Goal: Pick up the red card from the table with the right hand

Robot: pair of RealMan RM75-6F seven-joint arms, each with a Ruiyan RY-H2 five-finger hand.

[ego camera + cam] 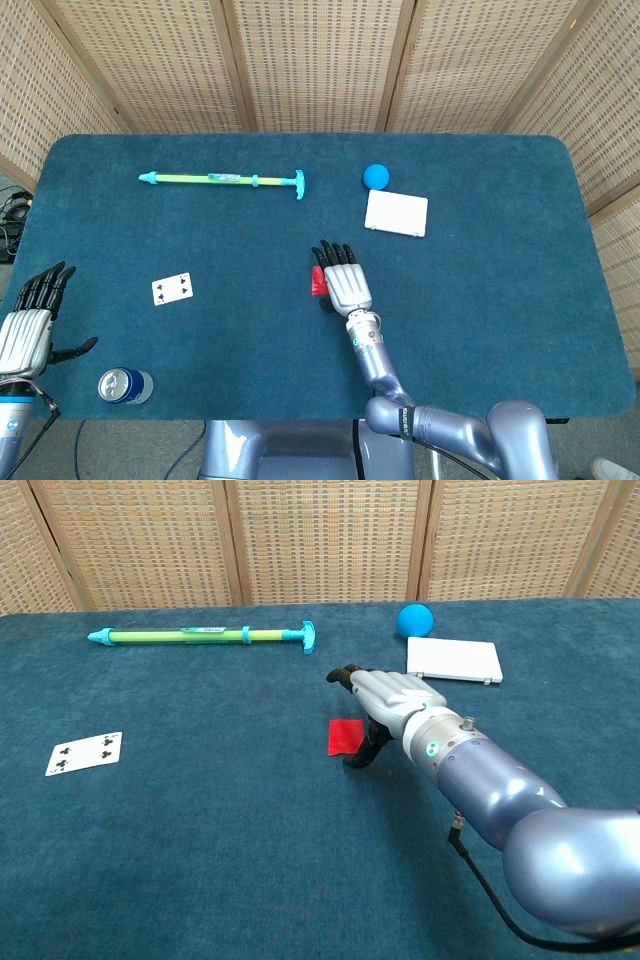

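The small red card (pixel 344 736) lies flat on the blue table cloth; in the head view only its left edge (pixel 318 281) shows beside my right hand (pixel 345 280). My right hand (pixel 395 702) hovers just right of the card with its fingers stretched forward and its thumb pointing down to the cloth at the card's near right corner. It holds nothing. My left hand (pixel 28 328) is held up at the near left edge of the table, fingers spread and empty.
A playing card (pixel 172 289) lies to the left and a drinks can (pixel 124 385) stands near the front left. A green and blue stick (pixel 225 180), a blue ball (pixel 376 176) and a white box (pixel 396 213) sit further back.
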